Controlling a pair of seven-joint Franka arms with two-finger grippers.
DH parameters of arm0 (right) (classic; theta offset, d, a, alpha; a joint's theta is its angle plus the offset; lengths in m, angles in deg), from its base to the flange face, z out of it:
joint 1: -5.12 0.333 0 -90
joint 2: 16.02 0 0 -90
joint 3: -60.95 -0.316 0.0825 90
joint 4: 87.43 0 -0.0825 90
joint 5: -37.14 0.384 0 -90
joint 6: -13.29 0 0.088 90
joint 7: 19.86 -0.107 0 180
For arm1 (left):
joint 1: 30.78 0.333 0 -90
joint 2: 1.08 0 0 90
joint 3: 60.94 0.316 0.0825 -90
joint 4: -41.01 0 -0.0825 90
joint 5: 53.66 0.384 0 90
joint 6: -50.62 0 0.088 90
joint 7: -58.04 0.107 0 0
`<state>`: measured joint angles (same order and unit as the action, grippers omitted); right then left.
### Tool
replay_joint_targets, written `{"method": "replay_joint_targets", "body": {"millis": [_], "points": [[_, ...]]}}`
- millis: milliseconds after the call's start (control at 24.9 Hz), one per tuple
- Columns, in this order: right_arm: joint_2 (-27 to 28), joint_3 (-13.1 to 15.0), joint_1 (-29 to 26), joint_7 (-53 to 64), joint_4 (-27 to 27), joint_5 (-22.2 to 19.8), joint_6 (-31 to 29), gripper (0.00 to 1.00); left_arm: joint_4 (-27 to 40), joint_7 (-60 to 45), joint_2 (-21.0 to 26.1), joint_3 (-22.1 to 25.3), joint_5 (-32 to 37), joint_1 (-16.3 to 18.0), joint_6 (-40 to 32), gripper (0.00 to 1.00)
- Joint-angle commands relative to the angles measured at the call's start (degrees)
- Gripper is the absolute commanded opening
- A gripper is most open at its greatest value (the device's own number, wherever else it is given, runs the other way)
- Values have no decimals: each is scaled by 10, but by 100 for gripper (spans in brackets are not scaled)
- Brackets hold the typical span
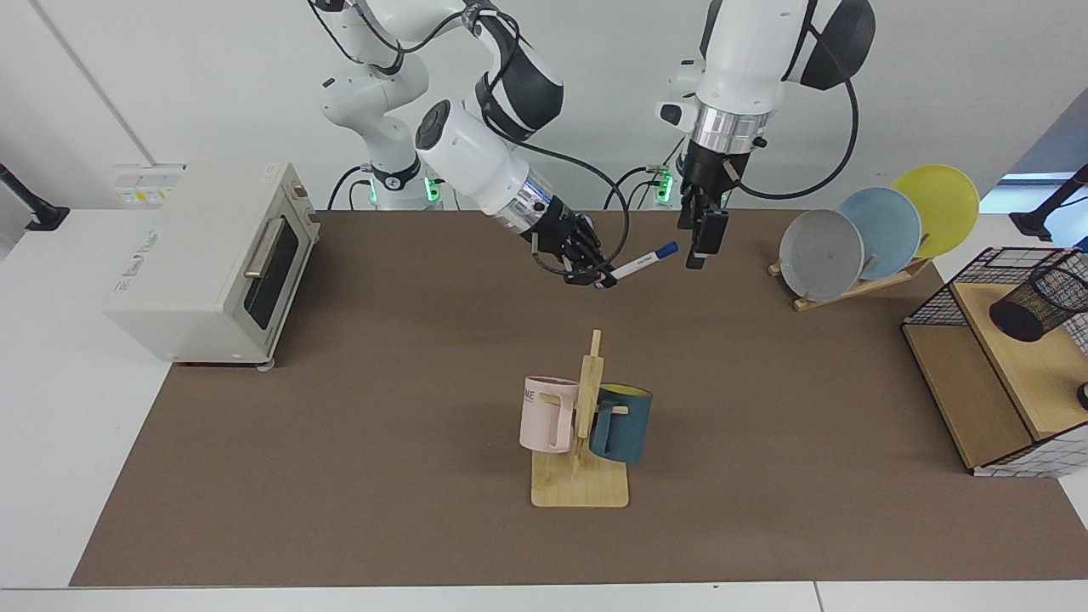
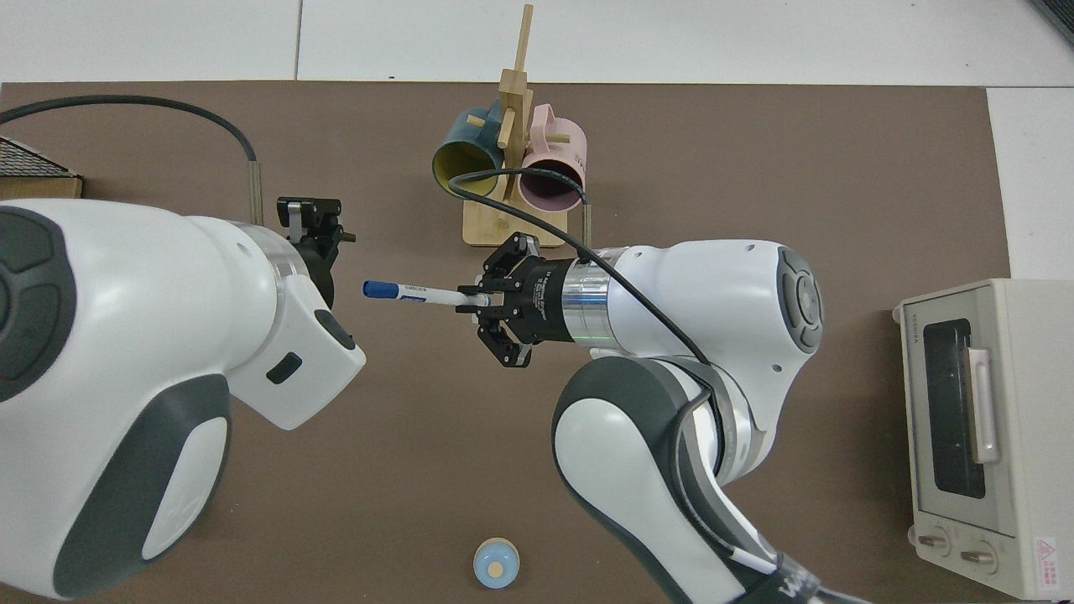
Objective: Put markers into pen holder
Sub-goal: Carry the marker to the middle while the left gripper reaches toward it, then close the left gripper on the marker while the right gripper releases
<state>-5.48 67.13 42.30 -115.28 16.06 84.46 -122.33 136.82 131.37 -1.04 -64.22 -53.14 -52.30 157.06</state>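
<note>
The right gripper (image 1: 600,279) is hanging above the brown bench (image 1: 382,382), its fingers (image 2: 480,295) clamped on the white end of the marker (image 1: 643,261). The marker is sticking straight out past those fingertips, nearly level, its dark blue cap pointing away from the fingers toward the left gripper (image 1: 702,242). In the top view the right gripper (image 2: 482,302) is showing the same grip, with the marker (image 2: 415,294) held well clear of the bench.

The left gripper is hovering just beyond the blue cap, pointing down, close to the cap but apart from it. In the top view the left gripper (image 2: 312,231) is sitting just to one side of the cap. Its fingers are holding nothing; I cannot tell whether they are spread or drawn together.

The pen holder (image 1: 1039,304) is lying tilted on the wooden board of a wire basket (image 1: 943,293) at the bench's edge, well apart from both sets of fingers, on the far side of the left gripper from the marker.

A mug stand (image 1: 581,476) with a pink mug (image 1: 544,414) and a dark teal mug (image 1: 623,422) is standing on the bench, below and in front of the right fingers. A plate rack (image 1: 854,285) is sitting beyond the left gripper, and a toaster oven (image 1: 212,259) is sitting beside the right arm.
</note>
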Motion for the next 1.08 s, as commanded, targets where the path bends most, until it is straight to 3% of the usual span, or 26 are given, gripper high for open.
{"method": "replay_joint_targets", "body": {"millis": [0,321,441,722,1043], "points": [[-2,0,2,0,3,-19,-3,0,3,1,-4,-1,-3,-8,-10,94],[-3,0,5,0,4,-19,-3,0,30,-3,-14,-9,-3,-19,-11,76],[-3,0,5,0,4,-19,-3,0,32,-3,-15,-9,-3,-19,-12,49],[-3,0,5,1,4,-19,-3,0,40,-3,-19,-9,-3,-19,-12,1],[-3,0,4,2,4,-20,-2,0,39,-3,-20,-9,-3,-18,-24,0]]}}
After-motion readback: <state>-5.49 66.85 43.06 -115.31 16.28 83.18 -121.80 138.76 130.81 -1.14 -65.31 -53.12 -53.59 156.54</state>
